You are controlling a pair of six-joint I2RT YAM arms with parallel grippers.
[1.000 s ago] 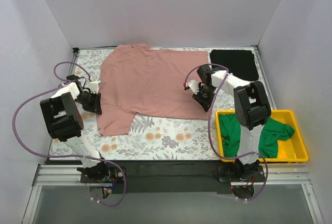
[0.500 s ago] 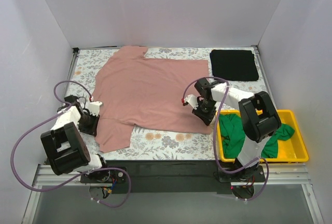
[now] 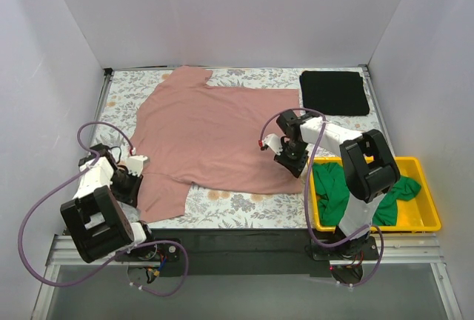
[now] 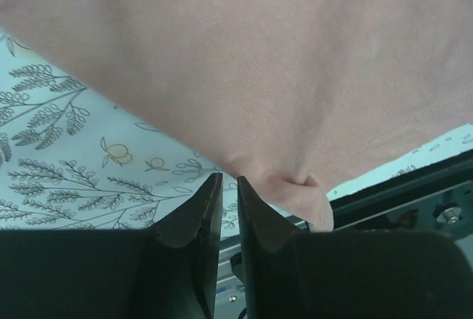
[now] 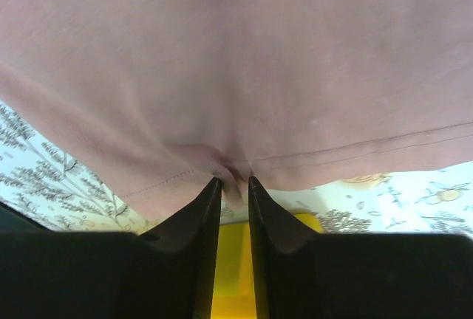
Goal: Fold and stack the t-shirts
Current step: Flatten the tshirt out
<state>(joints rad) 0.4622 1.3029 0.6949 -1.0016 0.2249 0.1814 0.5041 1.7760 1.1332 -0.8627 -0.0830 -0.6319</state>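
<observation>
Top view: pink t-shirt [image 3: 215,131] lies unfolded on counter [image 3: 237,200], left of yellow bin [image 3: 426,224]. Black t-shirt [image 3: 335,92] is folded beyond bin; green t-shirt [image 3: 392,190] is heaped inside it.
Left wrist: left gripper [image 4: 223,180] jaws near-closed, pinching pink edge.
Right wrist: right gripper [image 5: 234,181] jaws pinch pink hem.
Judged: one of three folded.

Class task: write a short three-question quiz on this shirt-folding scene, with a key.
1. True or false: the black shirt lies folded flat.
2. The green shirt lies: A under the black shirt; B in the yellow bin; C spread out flat.
3. Fill in: the left end effector and right end effector each pinch the ____ shirt.

Key: 1 true. 2 B. 3 pink; it is the pink shirt.
</observation>
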